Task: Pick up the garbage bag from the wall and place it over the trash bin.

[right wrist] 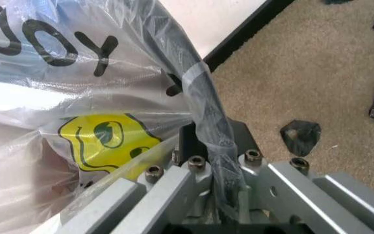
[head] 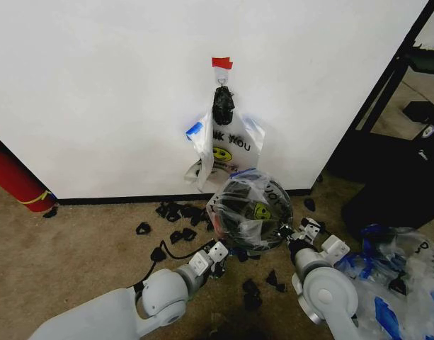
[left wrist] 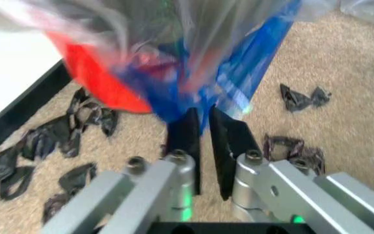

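Plastic is already stretched over the bin (head: 231, 212), which sits on the carpet just in front of the wall (head: 96, 92), below a second bag (head: 227, 145) hanging from the hook (head: 221, 73) under the red tape (head: 221, 63). The bag on the bin (head: 263, 205) domes over the rim, its smiley face turned up toward the head camera.

Each claw works one side of the rim. The left claw (head: 220, 256) lies low at the bin's near left side, and the bin is forward and to the right of it. In the left wrist view its fingers (left wrist: 185, 139) stand nearly together with only a thin slit between them, and a blue fold of bag runs down into that slit, so it seems to pinch the film against the red side of the bin (left wrist: 99, 85). The right claw (head: 307, 235) sits at the bin's near right side, the bin forward and to the left. In the right wrist view a twisted rope of plastic (right wrist: 203, 112) runs straight down between its closed fingers (right wrist: 249, 139), its long axis in line with the claw.

Both arms look about equally near the rim. My judgement is that the cover is nearly seated, and that what matters now is drawing each held edge downward and outward, away from the bin's centre, so the film hooks under the rim. Pulling unevenly could tip this light bin or tear the thin film.

Black scraps (head: 175, 212) litter the carpet around the bin, and more loose bags (head: 408, 283) lie to the robot's right.
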